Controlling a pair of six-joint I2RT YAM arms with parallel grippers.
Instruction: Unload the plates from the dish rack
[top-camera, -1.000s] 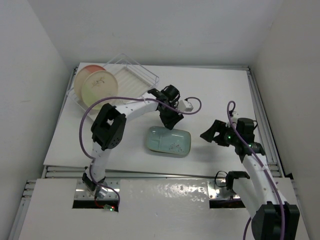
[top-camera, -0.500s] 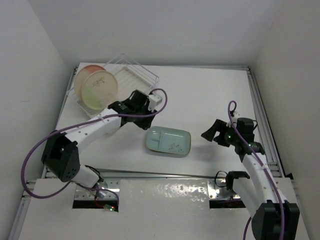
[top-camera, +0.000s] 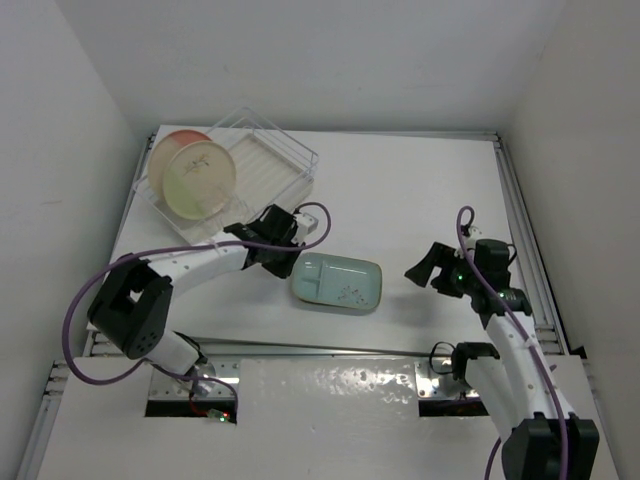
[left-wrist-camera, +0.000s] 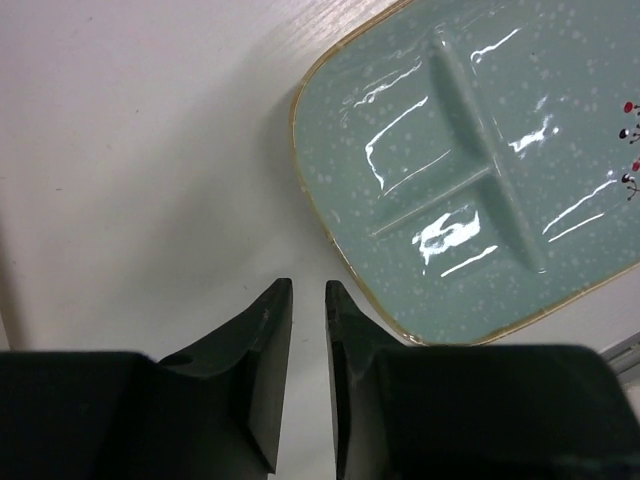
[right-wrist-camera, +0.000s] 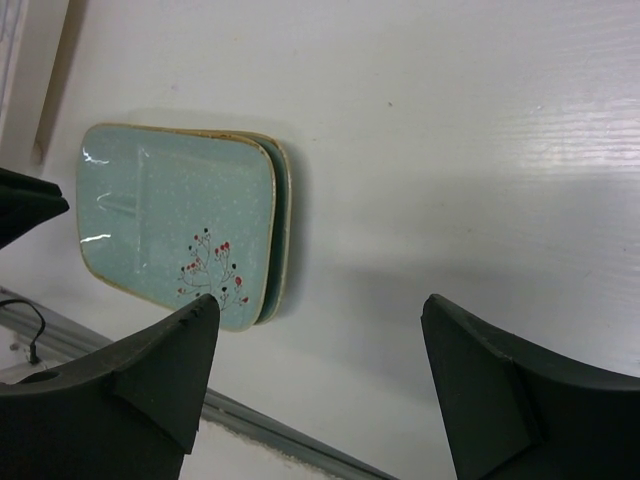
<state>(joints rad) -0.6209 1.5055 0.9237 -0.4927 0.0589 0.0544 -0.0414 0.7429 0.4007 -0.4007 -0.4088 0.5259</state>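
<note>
Two round cream plates (top-camera: 195, 178), the rear one with a salmon-pink segment and the front one with a pale green segment, stand on edge in the clear dish rack (top-camera: 275, 150) at the back left. Two pale teal divided plates (top-camera: 337, 282) lie stacked on the table in the middle; they also show in the left wrist view (left-wrist-camera: 470, 170) and the right wrist view (right-wrist-camera: 180, 225). My left gripper (top-camera: 283, 262) (left-wrist-camera: 308, 290) is low over the table just left of the teal stack, its jaws almost closed with nothing between them. My right gripper (top-camera: 425, 268) (right-wrist-camera: 320, 305) is wide open and empty, to the right of the stack.
The white table (top-camera: 420, 190) is enclosed by white walls at the back and both sides. A metal rail (top-camera: 330, 348) runs along its near edge. The left arm's purple cable (top-camera: 100, 290) loops over the table's left part.
My left arm has swung from above the teal stack towards the left, and its gripper now sits low at the stack's left edge. The right arm has hardly moved.
</note>
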